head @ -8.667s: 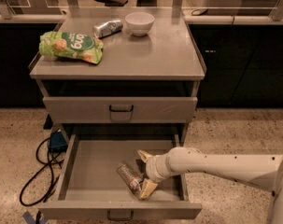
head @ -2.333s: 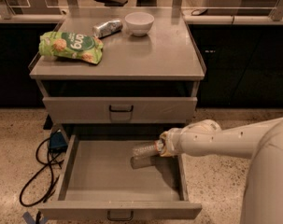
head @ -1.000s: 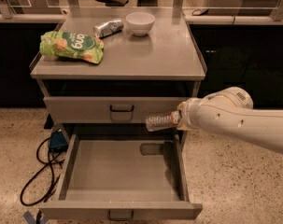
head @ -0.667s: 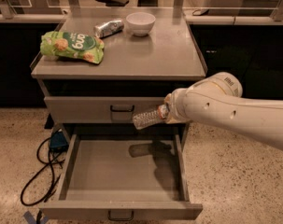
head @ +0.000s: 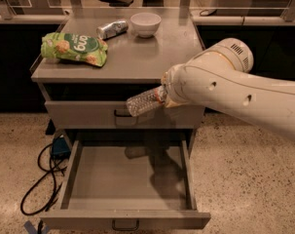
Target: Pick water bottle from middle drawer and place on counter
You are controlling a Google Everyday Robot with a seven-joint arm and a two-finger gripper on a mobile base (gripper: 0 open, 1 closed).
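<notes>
The water bottle (head: 144,102), clear and ribbed, hangs tilted in the air in front of the cabinet, just below the counter's front edge. My gripper (head: 164,96) is shut on its cap end; the big white arm (head: 234,89) covers most of the gripper. The middle drawer (head: 73,172) is pulled out below and its tray is empty, with a small black handle (head: 125,224) on its narrow front. The counter (head: 147,55) lies just above and behind the bottle.
On the counter lie a green snack bag (head: 74,48) at the left, a silvery can (head: 112,29) and a white bowl (head: 145,23) at the back. The taller drawer front (head: 88,116) is shut. A black cable (head: 42,182) lies on the floor to the left.
My gripper took the bottle off the drawer floor and lifted it out. It rose to just under the counter's edge and shifted a little left; the drawer is now empty.
</notes>
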